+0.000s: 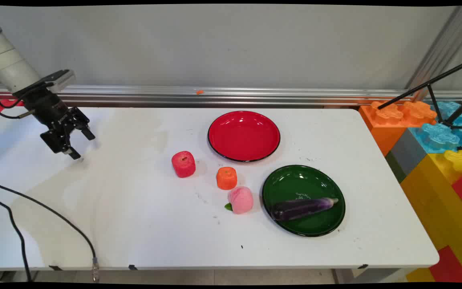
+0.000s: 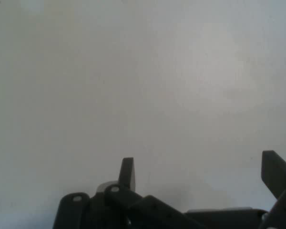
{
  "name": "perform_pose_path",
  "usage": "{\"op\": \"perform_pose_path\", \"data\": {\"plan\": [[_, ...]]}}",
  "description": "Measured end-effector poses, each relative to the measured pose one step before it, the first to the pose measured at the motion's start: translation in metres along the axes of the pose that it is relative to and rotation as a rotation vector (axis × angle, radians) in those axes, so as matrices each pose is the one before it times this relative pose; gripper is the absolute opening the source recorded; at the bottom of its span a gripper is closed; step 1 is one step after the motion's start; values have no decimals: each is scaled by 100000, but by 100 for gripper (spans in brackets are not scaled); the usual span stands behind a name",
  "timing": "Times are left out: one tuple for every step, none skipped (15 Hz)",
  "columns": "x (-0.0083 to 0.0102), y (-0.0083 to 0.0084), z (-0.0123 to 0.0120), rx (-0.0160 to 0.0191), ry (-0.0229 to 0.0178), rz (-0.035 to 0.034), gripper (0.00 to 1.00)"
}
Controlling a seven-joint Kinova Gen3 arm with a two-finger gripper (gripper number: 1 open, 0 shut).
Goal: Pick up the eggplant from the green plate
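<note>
Black gripper [image 1: 82, 143] at far left of white table [image 1: 134, 224], tilted down toward bare tabletop, fingers spread wide, nothing between them. Hand view confirms: two fingertips [image 2: 127, 172] well apart, only blank white surface ahead. Nearest object: red block-shaped fruit [image 1: 183, 163], well to the right of the gripper. Orange fruit [image 1: 226, 178] just right of it and nearer; pink peach [image 1: 240, 199] with a small green leaf close against the orange one's near-right side, possibly touching, hard to tell. Red plate [image 1: 244, 120] at far centre, bare. Green plate [image 1: 303, 176] to the right, nearer, purple eggplant [image 1: 304, 208] lying lengthwise across its near half.

Risks, judged from the layout:
- Orange fruit and peach tightly packed; open fingers coming down on either would likely bump the other, peach probably rolls.
- Peach also sits near the green plate's left rim; a nudge could push it onto the rim.
- Eggplant rounded and slick-looking, could roll in a pinch across its width.
- Loose black cables [image 1: 54, 216] draped over the table's near-left corner; low sweep of the arm there could snag them.
- Gripper clear above the table; only a large descent means contact with the surface.
</note>
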Motion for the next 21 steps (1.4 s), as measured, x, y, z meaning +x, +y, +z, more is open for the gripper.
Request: {"op": "perform_pose_path", "data": {"plan": [[249,169,60,190,392,-1325,100],[291,221,63,169,517,-1393,100],[418,345,93,237,674,-1832,100],[462,355,122,200,537,-1531,100],[392,261,68,232,541,-1175,100],[618,462,132,313,703,-1639,100],[469,360,86,204,730,-1319,100],[657,501,127,202,660,-1413,100],[791,551,138,91,1353,-1274,100],[818,605,144,-64,1253,-1242,100],[1390,1053,243,-8,2101,-1876,100],[654,535,102,197,817,-1122,100],[934,824,168,402,1043,-1790,100],[961,945,189,772,995,-2280,100],[940,970,260,857,834,-2292,100],[788,846,307,729,752,-1867,100],[510,581,249,455,377,-1155,100],[741,936,386,898,614,-1794,100],[851,1169,652,1239,326,-2579,100],[533,801,616,776,-105,-1968,100],[492,820,720,637,-246,-2030,100]]}}
